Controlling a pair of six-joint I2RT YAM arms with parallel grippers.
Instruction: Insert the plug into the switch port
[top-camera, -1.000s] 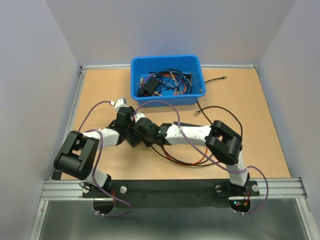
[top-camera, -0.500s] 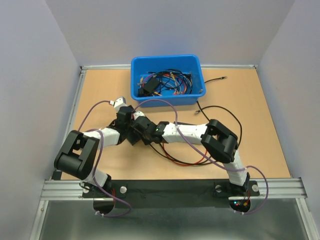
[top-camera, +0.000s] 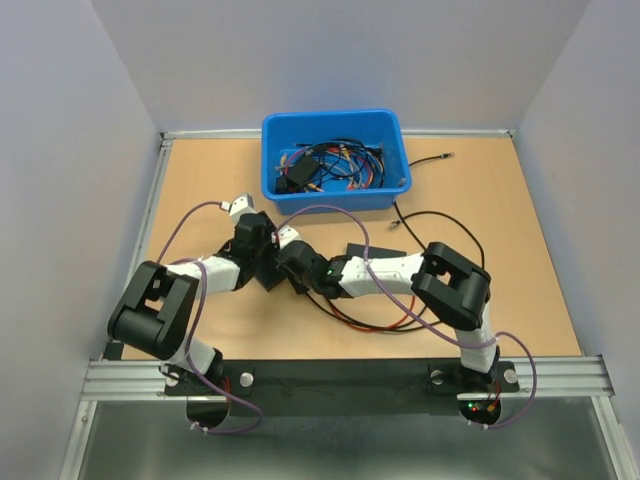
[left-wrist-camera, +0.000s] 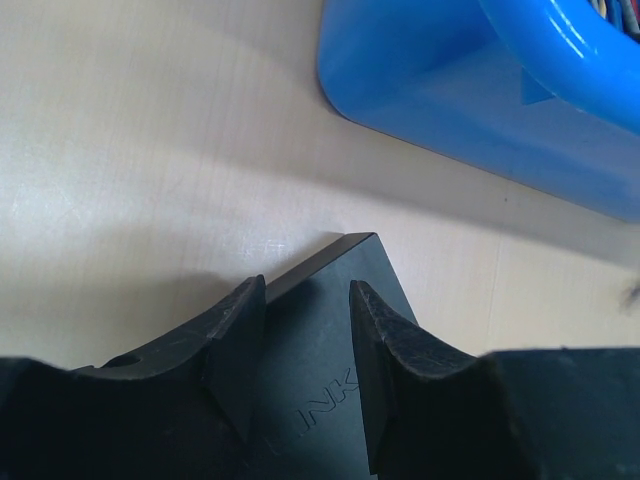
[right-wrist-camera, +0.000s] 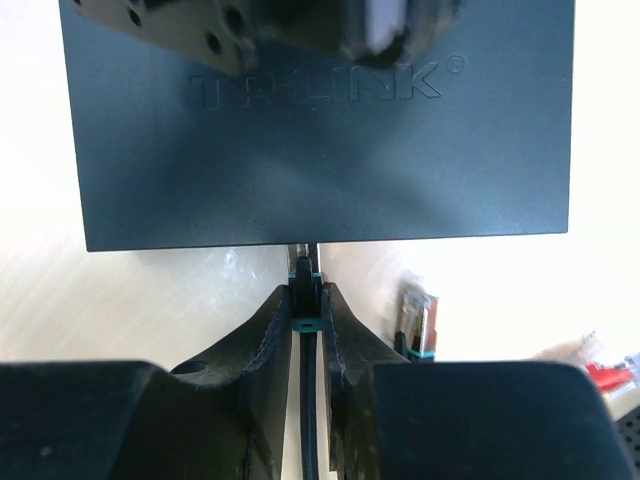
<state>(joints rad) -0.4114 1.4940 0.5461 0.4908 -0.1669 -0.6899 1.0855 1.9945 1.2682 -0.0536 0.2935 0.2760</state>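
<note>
"Down at the near side of the switch, is that the plug?"

"Yes. I think it is tiny and light, with a hard body and a little clip that could snap. Its cable is thin and bendy, so pushing on that would not steer it. The best place to pinch is the hard body, just behind the tip."

"Now go left to right. What about the left claw?"

"Its fingers stand partly apart over a corner of the switch. Nothing is squeezed between them. It may be pressing on the flat top, but I cannot be sure."

"And the right claw?"

"It is clenched tight on the plug. The tip pokes out in front, right up against the switch's side. I cannot see the port, and the cable looks dark in the shade."

"Anything further right?"

"Another small plug lies loose on the worktop, just beside that claw. A bit of red shows at the edge."
</note>
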